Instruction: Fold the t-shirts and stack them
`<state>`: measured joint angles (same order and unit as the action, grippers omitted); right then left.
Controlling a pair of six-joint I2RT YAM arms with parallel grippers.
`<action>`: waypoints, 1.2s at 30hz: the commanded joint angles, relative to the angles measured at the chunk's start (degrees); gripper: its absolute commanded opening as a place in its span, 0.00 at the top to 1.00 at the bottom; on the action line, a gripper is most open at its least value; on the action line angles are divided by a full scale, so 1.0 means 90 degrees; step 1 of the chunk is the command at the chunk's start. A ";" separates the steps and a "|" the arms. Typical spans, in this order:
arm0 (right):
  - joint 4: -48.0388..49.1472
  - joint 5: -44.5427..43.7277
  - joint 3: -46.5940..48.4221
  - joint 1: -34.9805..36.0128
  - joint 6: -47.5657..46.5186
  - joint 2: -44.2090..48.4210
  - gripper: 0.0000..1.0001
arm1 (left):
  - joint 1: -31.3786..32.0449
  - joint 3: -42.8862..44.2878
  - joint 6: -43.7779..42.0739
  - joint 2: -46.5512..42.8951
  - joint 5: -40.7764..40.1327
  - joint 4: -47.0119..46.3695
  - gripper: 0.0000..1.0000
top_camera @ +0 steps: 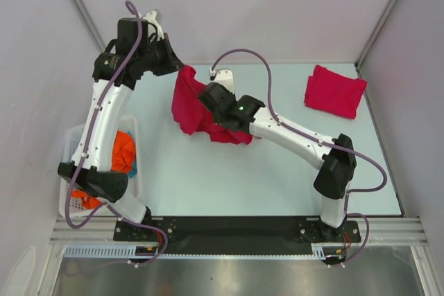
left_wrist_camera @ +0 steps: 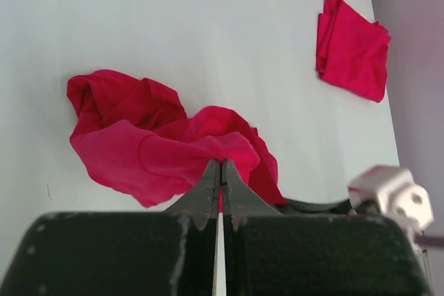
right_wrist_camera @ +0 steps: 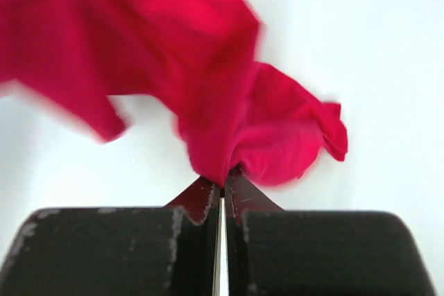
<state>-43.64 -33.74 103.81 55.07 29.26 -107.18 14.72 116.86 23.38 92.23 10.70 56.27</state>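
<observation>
Top view: 1 crumpled t-shirt (top_camera: 191,105) is held bunched, well left of the folded t-shirt (top_camera: 335,91). Left wrist: the left gripper (left_wrist_camera: 221,166) pinches its cloth, jaws closed. Right wrist: the right gripper (right_wrist_camera: 223,177) clamps another bunch.

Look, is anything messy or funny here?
Only the crumpled crimson cloth t-shirt mid-table: it is bunched and wrinkled, pinched by the left gripper and the right gripper, unlike the neatly folded crimson t-shirt in the far right corner.
</observation>
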 commanded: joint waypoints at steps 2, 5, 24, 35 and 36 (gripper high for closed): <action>-0.0668 -0.0821 0.0623 0.0335 -0.0184 0.0433 1.00 | -0.0054 0.0677 -0.0117 -0.0081 0.0032 -0.0051 1.00; -0.0834 -0.1123 0.0672 0.0501 -0.0097 0.0618 1.00 | -0.0054 0.0814 -0.0146 -0.0159 -0.0124 0.0124 1.00; -0.4829 -0.4787 0.3466 0.3324 0.2372 0.0414 1.00 | -0.0054 0.0189 0.0410 -0.2951 -0.0818 0.0788 1.00; -0.4819 -0.4513 0.2928 0.2439 0.2590 0.1332 1.00 | -0.0044 0.0052 0.0625 -0.3441 -0.1023 0.1043 1.00; -0.4790 -0.4484 0.2958 0.2185 0.2483 0.1303 1.00 | -0.0044 0.0101 0.0625 -0.3218 -0.0974 0.1023 1.00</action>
<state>-77.10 -71.79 129.80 82.26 50.13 -99.74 14.68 117.43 27.40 58.43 1.80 66.17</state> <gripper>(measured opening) 0.012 0.006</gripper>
